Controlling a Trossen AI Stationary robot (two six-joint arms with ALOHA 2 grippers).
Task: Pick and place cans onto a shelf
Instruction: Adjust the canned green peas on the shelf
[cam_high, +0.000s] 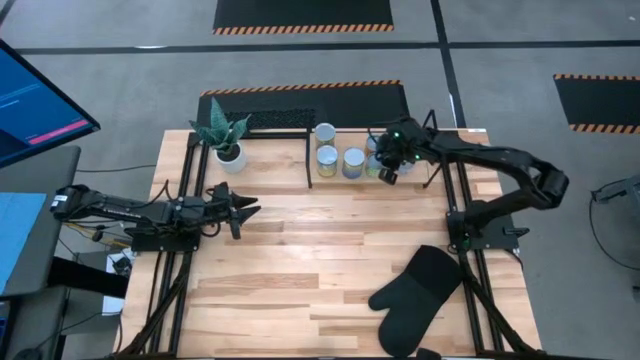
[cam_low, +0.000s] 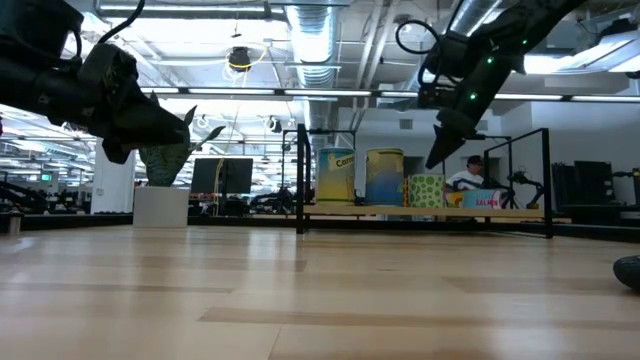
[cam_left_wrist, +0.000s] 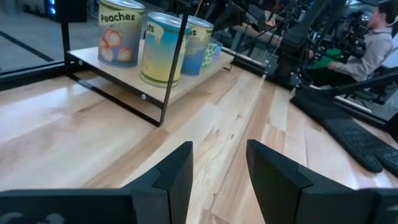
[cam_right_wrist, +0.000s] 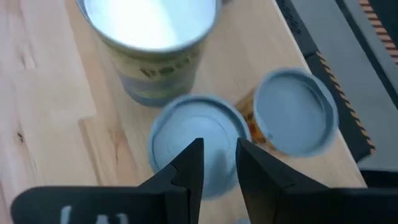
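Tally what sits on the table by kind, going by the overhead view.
Cans in plain view: 3 (more hidden under the right end effector)
Shelf: 1
Potted plant: 1
Oven mitt: 1
Total: 6 counted

Two dark jointed arms, black angular jaws, green wrist lights.

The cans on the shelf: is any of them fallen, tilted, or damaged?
Nothing stands out. The cans stand upright in a group on the shelf, and none looks dented or spilled. The right gripper hangs just above the cans at its end, holding nothing.
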